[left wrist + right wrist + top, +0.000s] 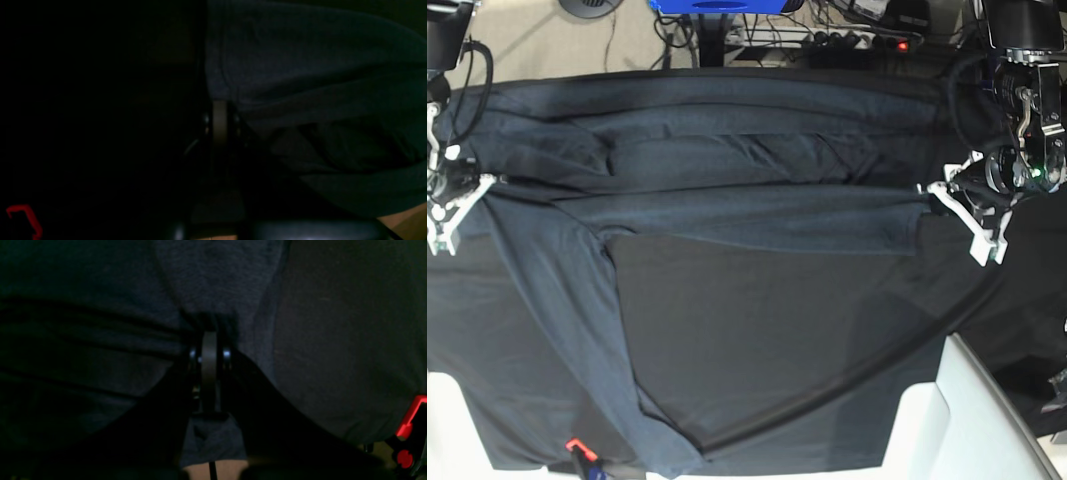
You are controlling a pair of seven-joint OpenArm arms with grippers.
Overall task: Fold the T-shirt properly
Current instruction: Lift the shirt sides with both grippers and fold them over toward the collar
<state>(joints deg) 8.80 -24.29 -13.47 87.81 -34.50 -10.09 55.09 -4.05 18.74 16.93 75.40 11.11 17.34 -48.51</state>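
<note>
Slate-grey T-shirt stretched between left hand and right hand, both clamped on it; no readable writing.

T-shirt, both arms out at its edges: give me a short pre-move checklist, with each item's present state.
1. Left pincer shut on the T-shirt: ok; the left wrist view shows fabric at its closed tips.
2. Right pincer shut on the shirt: ok; the right wrist view shows cloth bunched at its closed tips.
3. Held edge stretched between the two arms: ok, it runs taut across the base view.
4. Cloth free of wrinkles: not ok, folds bunch along the far side.
5. One layer or several in each grip: cannot tell, the wrist views are too dark.
6. Black tablecloth not caught in either grip: cannot tell.
</note>
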